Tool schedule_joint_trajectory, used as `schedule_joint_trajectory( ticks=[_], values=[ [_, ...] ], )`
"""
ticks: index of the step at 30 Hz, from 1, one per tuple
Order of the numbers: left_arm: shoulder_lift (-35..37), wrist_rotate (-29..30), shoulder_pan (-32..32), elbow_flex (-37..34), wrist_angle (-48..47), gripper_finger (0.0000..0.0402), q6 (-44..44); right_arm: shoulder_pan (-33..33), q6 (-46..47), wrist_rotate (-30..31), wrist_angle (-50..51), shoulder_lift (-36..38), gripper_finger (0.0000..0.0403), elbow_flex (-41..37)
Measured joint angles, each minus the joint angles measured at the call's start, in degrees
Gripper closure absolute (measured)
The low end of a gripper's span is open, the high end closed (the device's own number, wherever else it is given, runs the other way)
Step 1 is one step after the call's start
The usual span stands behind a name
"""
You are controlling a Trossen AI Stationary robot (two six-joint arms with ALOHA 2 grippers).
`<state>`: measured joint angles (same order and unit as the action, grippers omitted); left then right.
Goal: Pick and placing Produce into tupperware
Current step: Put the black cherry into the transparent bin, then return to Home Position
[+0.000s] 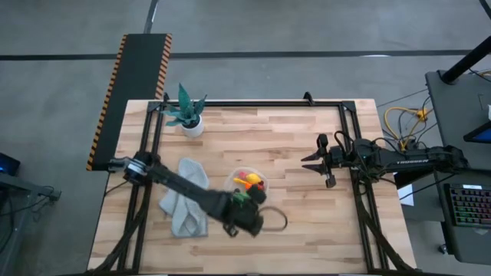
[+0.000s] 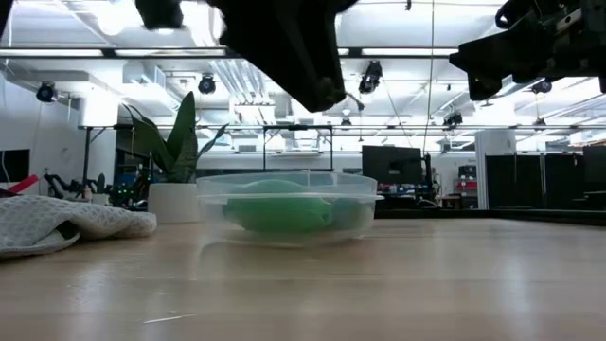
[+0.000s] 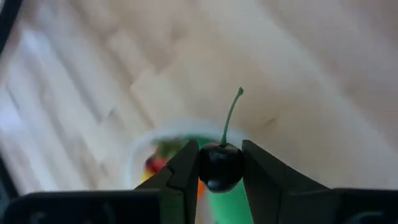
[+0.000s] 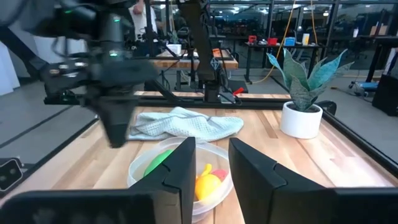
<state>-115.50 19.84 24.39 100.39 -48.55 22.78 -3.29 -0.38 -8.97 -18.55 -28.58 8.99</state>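
The clear round tupperware (image 1: 249, 181) stands mid-table, just right of the cloth. It holds a yellow lemon (image 4: 208, 185), a green oval (image 2: 279, 213) and small red and orange pieces (image 1: 244, 179). My left gripper (image 3: 221, 152) hovers over the tupperware's near rim (image 3: 155, 140), shut on a dark brown cherry (image 3: 221, 168) with a green stem. In the high view the left gripper (image 1: 249, 216) hides the cherry. My right gripper (image 1: 311, 162) waits open above the table's right half, facing the tupperware (image 4: 180, 174). My left gripper pinches the cherry's round body (image 3: 219, 163) between its two fingertips (image 3: 188, 163), coming slanting down from above. The cherry is lifted clear of the table, and its green stem (image 3: 231, 115) sticks out past the fingertips.
A grey-green cloth (image 1: 184, 207) lies crumpled left of the tupperware. A teal potted plant (image 1: 188, 116) stands near the far edge. Bare wood lies between the tupperware and my right gripper. Black frame rails (image 1: 360, 207) run along the table's sides.
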Motion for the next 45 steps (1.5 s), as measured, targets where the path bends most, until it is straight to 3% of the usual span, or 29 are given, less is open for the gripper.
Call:
schedule_joint_trajectory(
  ticks=[11, 20, 22, 27, 30, 34, 40, 45],
  values=[
    [1.03, -1.57, -12.2, -5.3, -10.8, 0.0325, -7.24, 0.02, 0.45, -0.23, 1.13, -0.01, 0.0316, 0.0],
    [1.03, -3.98, -13.56, -8.24, -9.51, 0.0324, -11.2, 0.02, 0.96, -0.28, 2.05, 0.0, 0.0315, 0.0],
    [1.03, -5.77, -13.56, -8.23, -9.45, 0.0301, -12.14, 0.02, 0.94, -0.28, 2.05, 0.0, 0.0316, 0.0],
    [1.29, -9.09, -13.58, -8.18, -6.66, 0.0191, -13.48, 0.02, 0.96, -0.28, 2.05, 0.0, 0.0311, 0.0],
    [1.51, -6.84, -13.25, -8.18, -5.47, 0.0168, -13.52, 0.02, 1.42, -0.28, 2.05, 0.0, 0.0307, 0.0],
    [3.49, -4.09, -12.14, -7.0, -2.09, 0.022, -11.54, 0.02, 1.88, -0.26, 2.03, 0.0, 0.0305, 0.0],
    [13.23, -6.01, -10.76, -5.3, 9.99, 0.038, -8.33, 0.02, 2.16, -0.24, 2.01, 0.0, 0.0313, 0.0],
    [27.36, -5.0, -10.76, -5.64, 14.57, 0.0391, -6.82, 0.04, 3.82, -0.22, 2.1, -0.09, 0.032, 0.0]
  ],
)
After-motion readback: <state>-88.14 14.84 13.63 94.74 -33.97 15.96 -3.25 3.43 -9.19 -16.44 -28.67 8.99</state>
